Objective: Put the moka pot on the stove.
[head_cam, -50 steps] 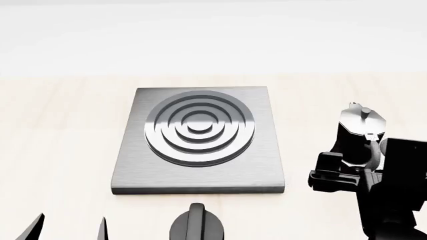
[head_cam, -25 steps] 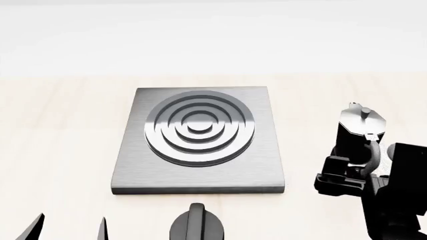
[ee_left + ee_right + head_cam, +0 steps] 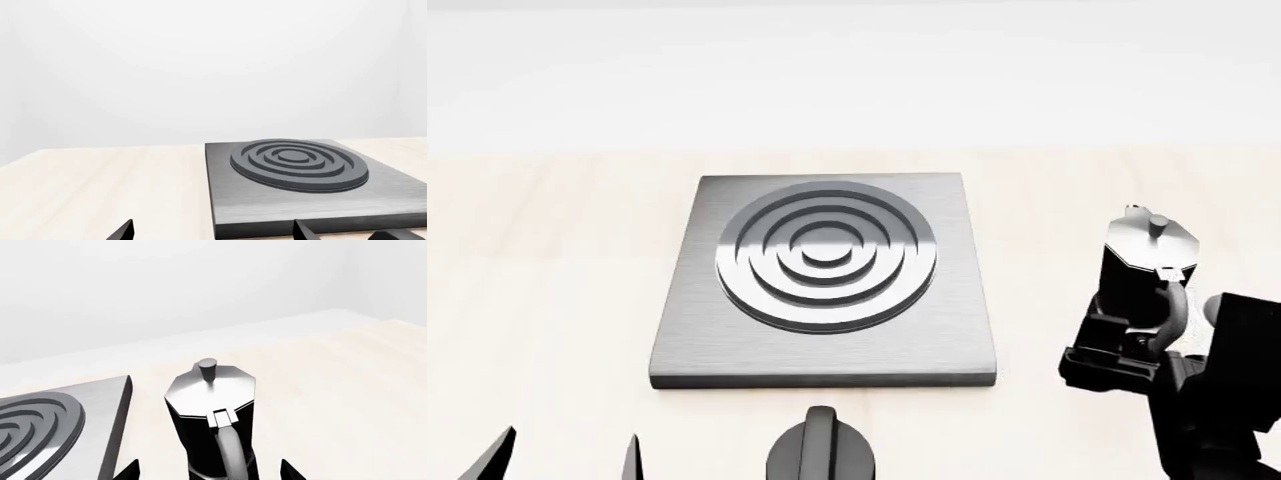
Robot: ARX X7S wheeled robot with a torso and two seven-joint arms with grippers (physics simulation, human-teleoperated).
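Head view: pale wood table (image 3: 547,300) under white wall; right gripper (image 3: 1114,365) spread, seemingly straddling moka pot (image 3: 1141,265).

From my remote station I see a pale, light-grained wooden tabletop (image 3: 547,300) stretching to a plain white wall (image 3: 854,70) on the far side, evenly and softly lit.

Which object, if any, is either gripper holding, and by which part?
Nothing is held. The right gripper is open, its fingertips either side of the black faceted moka pot's curved handle; the left gripper is empty.
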